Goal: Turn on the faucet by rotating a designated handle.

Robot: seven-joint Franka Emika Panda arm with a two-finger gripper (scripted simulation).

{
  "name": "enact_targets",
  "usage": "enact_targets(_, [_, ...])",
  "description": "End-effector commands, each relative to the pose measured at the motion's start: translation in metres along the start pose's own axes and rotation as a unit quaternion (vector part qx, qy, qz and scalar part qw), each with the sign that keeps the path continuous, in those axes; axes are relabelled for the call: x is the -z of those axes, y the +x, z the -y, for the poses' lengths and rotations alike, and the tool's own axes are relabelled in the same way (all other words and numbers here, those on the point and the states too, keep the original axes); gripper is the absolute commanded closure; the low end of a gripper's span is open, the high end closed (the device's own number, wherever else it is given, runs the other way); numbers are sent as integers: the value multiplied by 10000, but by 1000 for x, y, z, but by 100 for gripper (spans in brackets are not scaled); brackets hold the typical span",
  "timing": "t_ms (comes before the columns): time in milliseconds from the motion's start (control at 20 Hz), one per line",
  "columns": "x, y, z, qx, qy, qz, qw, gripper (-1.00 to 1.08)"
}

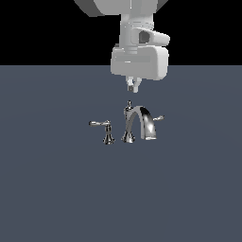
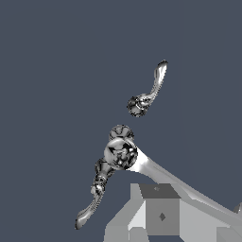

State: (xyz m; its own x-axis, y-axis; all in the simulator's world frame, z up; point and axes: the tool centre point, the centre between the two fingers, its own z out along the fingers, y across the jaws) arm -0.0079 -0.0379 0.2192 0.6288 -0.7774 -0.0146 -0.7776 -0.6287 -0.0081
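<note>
The faucet (image 1: 137,124) stands near the middle of the dark blue-grey tabletop (image 1: 56,198), its arched spout (image 1: 147,122) curving toward the camera and the exterior view's right. A small finial (image 1: 129,104) tops the spout's post. On the exterior view's left stands the larger lever (image 1: 103,127), whole and clear on its flared base. The designated handle (image 1: 158,118) is on the exterior view's right, behind the spout; only its short lever tip shows there, and its base is hidden by the spout. The arm hangs over the faucet, its upper links cut off by the frame's top edge. The gripper (image 1: 132,87) hovers just above the finial, not touching it. Its fingers (image 1: 135,85) are small and partly tucked under the hand; they look close together with a narrow gap, holding nothing, though how wide they stand is hard to judge. In the wrist view the faucet (image 2: 121,152) is seen from above: the finial (image 2: 120,153) is a shiny ball with the spout (image 2: 189,194) running off toward the frame's corner, partly covered by the grey gripper body (image 2: 160,215), which is cut off by the frame's edge. A lever lies on each side of the finial, well apart; chrome reflections blur their detail, and which is the designated one cannot be told from this view.
</note>
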Motion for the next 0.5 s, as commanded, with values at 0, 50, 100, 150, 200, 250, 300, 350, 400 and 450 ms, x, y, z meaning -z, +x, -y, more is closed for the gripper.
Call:
enact_targets(0, [-16,17,4,-295,-4,-16,9996,108])
enact_targets(50, [-23,24,5,-412,-6,-21,9991,108])
enact_targets(100, [-29,31,6,-530,-9,-26,9986,108])
enact_targets(150, [-36,38,7,-648,-11,-32,9979,108])
enact_targets(200, [-42,45,8,-768,-14,-37,9970,108])
enact_targets(250, [-49,52,9,-888,-16,-42,9960,108])
enact_targets(300, [-55,59,9,-1009,-18,-47,9949,108])
enact_targets(350, [-62,67,9,-1128,-20,-52,9936,108])
enact_targets(400, [-68,74,9,-1242,-22,-57,9922,108])
enact_targets(450, [-74,80,9,-1350,-23,-61,9908,108])
